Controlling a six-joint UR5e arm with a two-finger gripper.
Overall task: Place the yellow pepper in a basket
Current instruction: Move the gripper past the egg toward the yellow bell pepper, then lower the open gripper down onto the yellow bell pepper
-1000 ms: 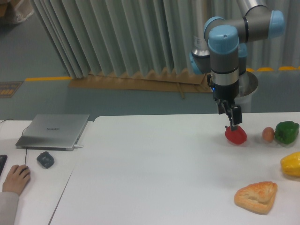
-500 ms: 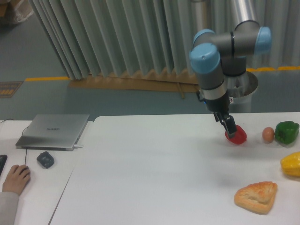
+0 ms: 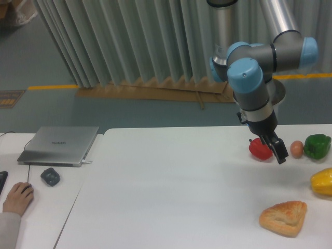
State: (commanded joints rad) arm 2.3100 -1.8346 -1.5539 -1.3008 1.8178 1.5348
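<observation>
**Gripper high up, seen between red pepper and egg; yellow pepper at the right edge**

The arm [image 3: 259, 78] reaches down from 1 o'clock of the frame, and its gripper [image 3: 280, 154] hangs high over the white table [image 3: 171, 181], tilted so the tip points toward 5 o'clock. From this view the tip appears in the gap between the red pepper [image 3: 260, 149] and the egg [image 3: 296, 149]: the red pepper lies just at its 9 o'clock, the egg just at its 3 o'clock. The fingers read as one dark shape from this view, so I cannot tell whether they are spread or closed, and nothing can be seen held in them. The tip does not touch the red pepper.

The yellow pepper [image 3: 322, 182] lies on the table at 3 o'clock of the frame, partly cut off by the picture's right edge. It is at about 4 o'clock from the gripper and apart from it. The green pepper [image 3: 317, 146] stands at its 12 o'clock, just beside the egg. The pastry [image 3: 283, 218] lies at the yellow pepper's 7 o'clock, near it but not touching.

At 9 o'clock of the frame, on a second table [image 3: 36, 212] set against the first, a closed laptop [image 3: 58, 145] rests with a dark mouse [image 3: 50, 176] at its 6 o'clock. A person's hand [image 3: 17, 197] lies at the left edge, at 7 o'clock from the mouse. A pleated curtain [image 3: 129, 41] fills the background.
</observation>
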